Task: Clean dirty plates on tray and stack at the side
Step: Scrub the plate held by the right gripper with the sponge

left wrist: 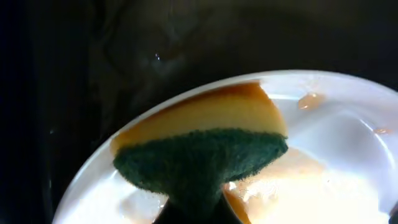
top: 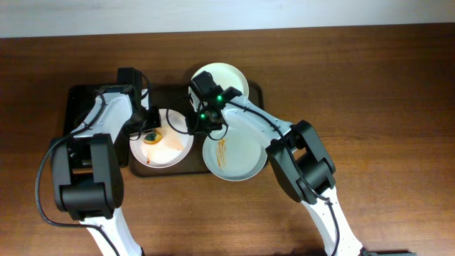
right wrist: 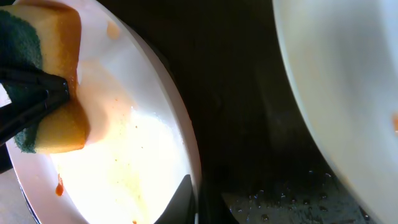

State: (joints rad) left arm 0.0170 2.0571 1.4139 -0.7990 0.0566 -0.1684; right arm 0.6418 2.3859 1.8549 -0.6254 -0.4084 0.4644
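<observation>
A white plate smeared with orange sauce lies at the left of the dark brown tray. My left gripper is shut on a yellow and green sponge pressed onto this plate. My right gripper sits at the plate's right rim, one finger inside the rim and one outside. The plate also shows in the right wrist view. A pale blue-green plate with orange streaks lies at the tray's front right. A clean pale plate lies at the back.
A smaller black tray lies to the left, under my left arm. The brown wooden table surrounds both trays. In the right wrist view the edge of another pale plate fills the right side, and the tray floor is wet.
</observation>
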